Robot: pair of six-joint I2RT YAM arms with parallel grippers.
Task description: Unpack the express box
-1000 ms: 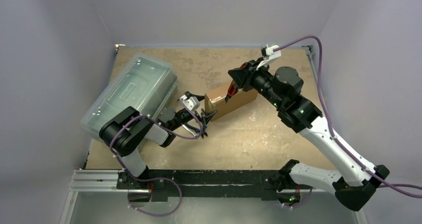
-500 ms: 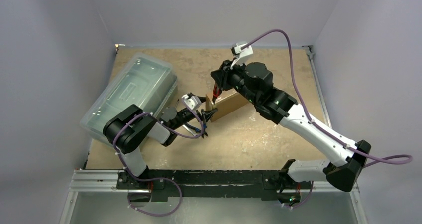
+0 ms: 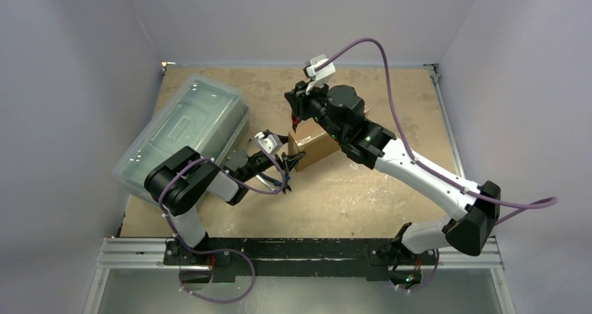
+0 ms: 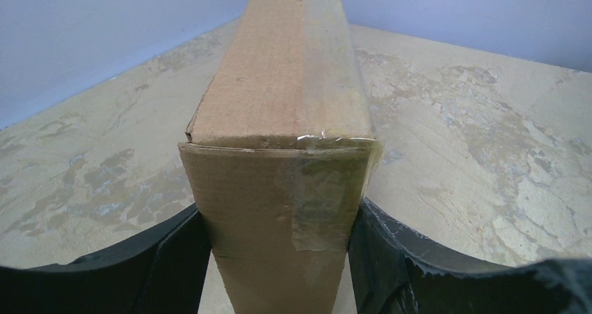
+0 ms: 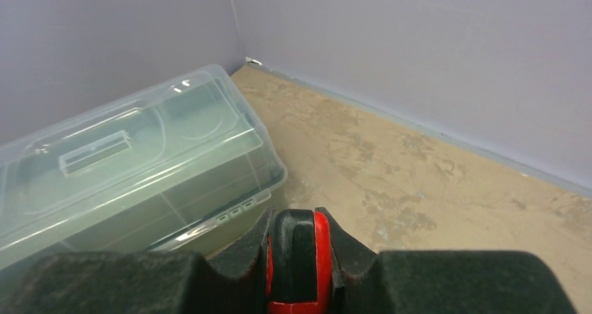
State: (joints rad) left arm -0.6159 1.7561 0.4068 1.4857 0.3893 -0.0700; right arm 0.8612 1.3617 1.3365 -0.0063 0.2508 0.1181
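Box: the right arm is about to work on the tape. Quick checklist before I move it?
1. Hold: left gripper clamps the box end, fingers on both sides: ok.
2. Seal: tape on that end unbroken: ok.
3. Tool: right gripper shut on red tool: ok.
4. Contact: tool tip on the tape: not yet, tip in the air.
5. Clearance: bin apart from right arm: ok.
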